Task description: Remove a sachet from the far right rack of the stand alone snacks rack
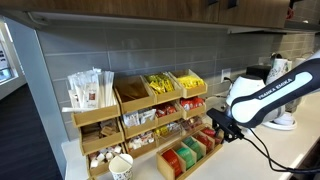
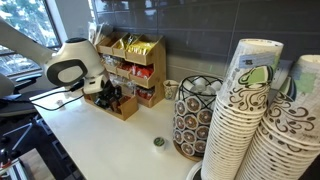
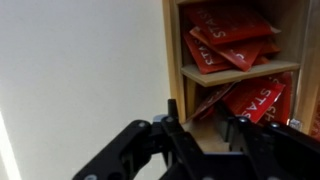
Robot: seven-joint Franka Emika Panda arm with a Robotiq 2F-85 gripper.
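The low light-wood snacks rack (image 1: pixel 185 155) stands on the counter in front of the taller shelf unit; it also shows in an exterior view (image 2: pixel 126 107). My gripper (image 1: pixel 222 128) hovers at its red-packet end compartment (image 1: pixel 208 135). In the wrist view the gripper (image 3: pixel 207 138) is open, its two black fingers either side of a bare wooden floor. Red sachets (image 3: pixel 252 100) lie just beyond the fingertips, and more (image 3: pixel 230 40) lie in the slot above. Nothing is between the fingers.
The three-tier wooden shelf (image 1: pixel 140 105) of snacks stands behind the rack. A paper cup (image 1: pixel 121 167) stands at the counter's front. Tall stacks of patterned cups (image 2: pixel 250 110) and a patterned holder (image 2: pixel 190 125) stand nearby. A small coffee pod (image 2: pixel 158 142) lies on the counter.
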